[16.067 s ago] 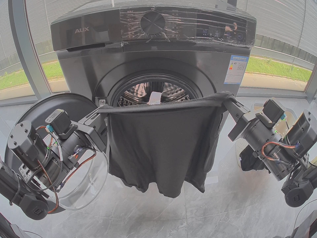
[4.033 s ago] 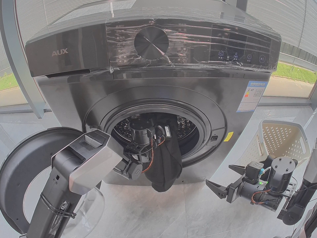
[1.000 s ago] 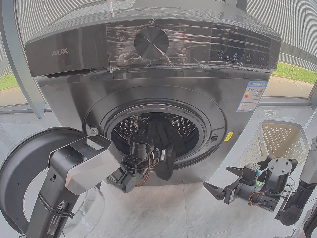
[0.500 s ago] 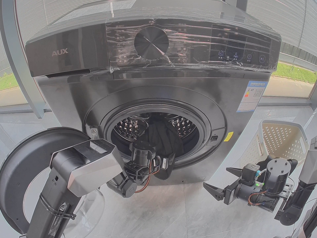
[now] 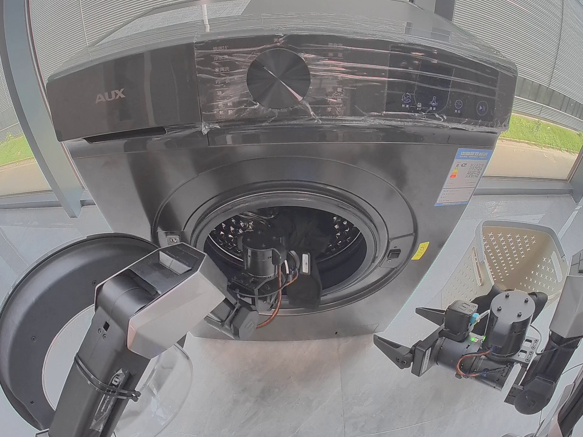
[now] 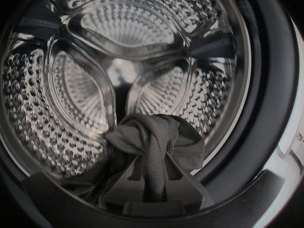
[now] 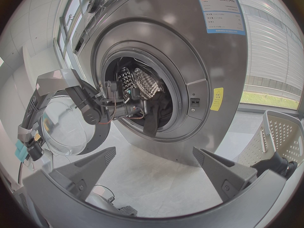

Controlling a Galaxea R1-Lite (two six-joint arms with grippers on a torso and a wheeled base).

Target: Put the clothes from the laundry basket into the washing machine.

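While the left gripper point(image 6: 153, 178) clamps a dark grey fabric garment point(image 6: 148, 133) inside the perforated steel washing machine drum point(image 6: 79, 89), the right gripper point(image 7: 154, 152) hangs with fingers spread.

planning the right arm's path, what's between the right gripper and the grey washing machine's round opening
Bare pale tiled floor between the open right gripper and the opening, in the right wrist view.

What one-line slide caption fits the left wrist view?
Left gripper shut on a twisted dark grey garment at the mouth of the dimpled steel washing-machine drum.
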